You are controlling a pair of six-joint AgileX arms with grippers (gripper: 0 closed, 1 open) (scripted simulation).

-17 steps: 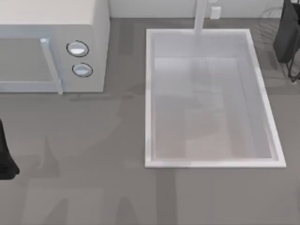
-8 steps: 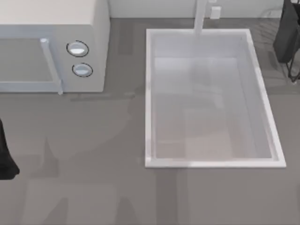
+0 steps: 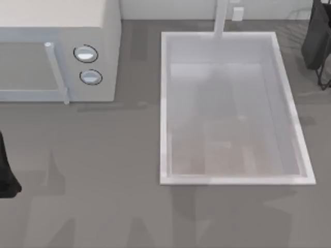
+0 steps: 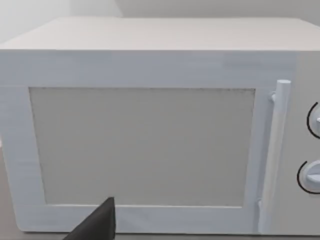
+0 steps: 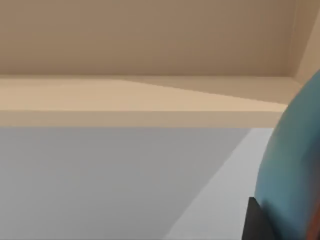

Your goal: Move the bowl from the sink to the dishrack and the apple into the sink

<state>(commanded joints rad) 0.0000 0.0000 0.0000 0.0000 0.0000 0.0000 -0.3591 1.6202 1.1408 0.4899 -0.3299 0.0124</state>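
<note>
The white sink lies right of the table's middle, its basin bare, with the faucet post at its far rim. Faint grey wires of the dishrack show at the top right corner. My right arm is out of the top view. In the right wrist view, the blue bowl curves in close against a black fingertip, so the right gripper is shut on its edge, lifted before a beige shelf. The apple is out of view. My left arm stays parked at the left edge.
A white microwave with two round knobs stands at the back left. The left wrist view faces its door and handle. Grey tabletop stretches between the microwave and the sink and along the front edge.
Shadows on the sink floor and on the table in front of it have shifted. The dishrack at the top right corner has not moved. The left arm is still.
</note>
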